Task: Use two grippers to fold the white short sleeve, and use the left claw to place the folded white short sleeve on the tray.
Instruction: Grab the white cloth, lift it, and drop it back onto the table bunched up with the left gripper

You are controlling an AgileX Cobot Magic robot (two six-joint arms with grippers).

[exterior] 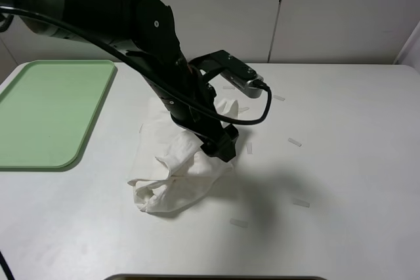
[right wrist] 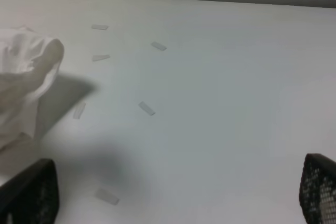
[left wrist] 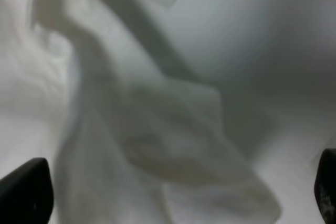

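One green tray, white table, tape strips, pale wall

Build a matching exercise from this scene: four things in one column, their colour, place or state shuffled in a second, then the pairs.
1 tray
2 white short sleeve
3 left gripper
4 tape strip

A crumpled in a heap
B pale green, at the left of the table
C jaws open, just above cloth
D small, lying flat right of the shirt

Pairs: 1-B; 2-A; 3-C; 4-D
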